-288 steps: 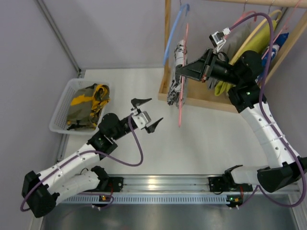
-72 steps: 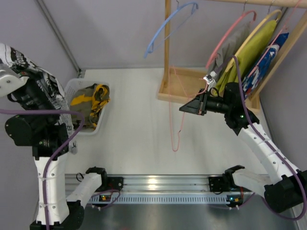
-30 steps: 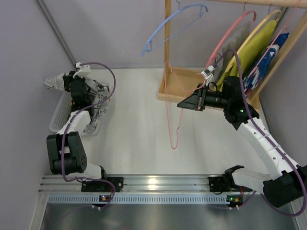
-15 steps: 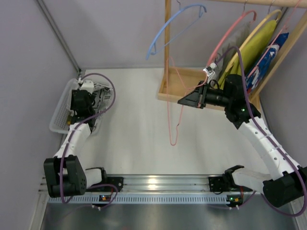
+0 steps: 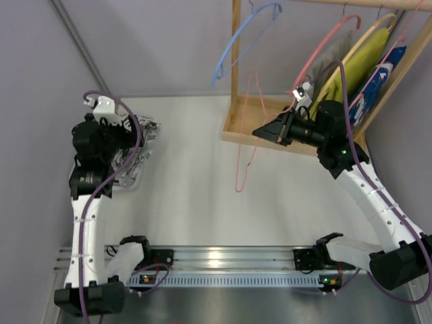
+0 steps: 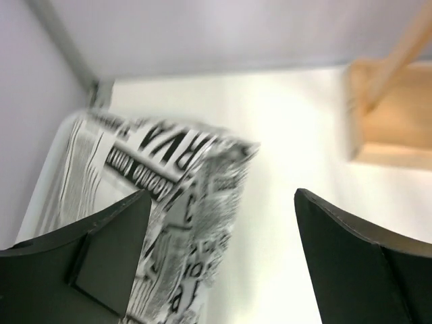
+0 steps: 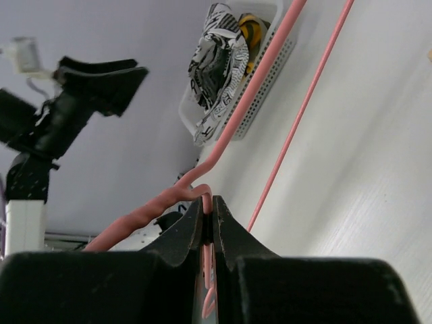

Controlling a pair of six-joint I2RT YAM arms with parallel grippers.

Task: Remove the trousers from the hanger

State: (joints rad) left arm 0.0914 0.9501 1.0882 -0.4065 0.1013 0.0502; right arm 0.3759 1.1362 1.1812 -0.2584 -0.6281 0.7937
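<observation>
The black-and-white print trousers [image 5: 138,145] lie in the white basket [image 7: 266,74] at the table's left, over olive-and-yellow clothing [image 7: 253,30]. They also show in the left wrist view [image 6: 162,169] and the right wrist view [image 7: 216,61]. My left gripper [image 5: 128,128] is open and empty just above them; its fingers [image 6: 88,256] stand wide apart in the left wrist view. My right gripper [image 5: 266,131] is shut on the thin pink-red hanger [image 5: 246,135] near its hook. The bare hanger dangles in front of the wooden rack. The jaws pinch the wire [image 7: 208,202].
A wooden rack [image 5: 270,138] with an upright post [image 5: 235,54] stands at the back right. On its rail hang a light blue hanger [image 5: 243,34], a thicker salmon-pink hanger with a grey garment [image 5: 324,47], and yellow-green clothes [image 5: 358,61]. A wall stands left of the basket.
My left arm has risen from the basket with open jaws, and the trousers stay in it. My right gripper has moved the hanger slightly up and back toward the rack.
</observation>
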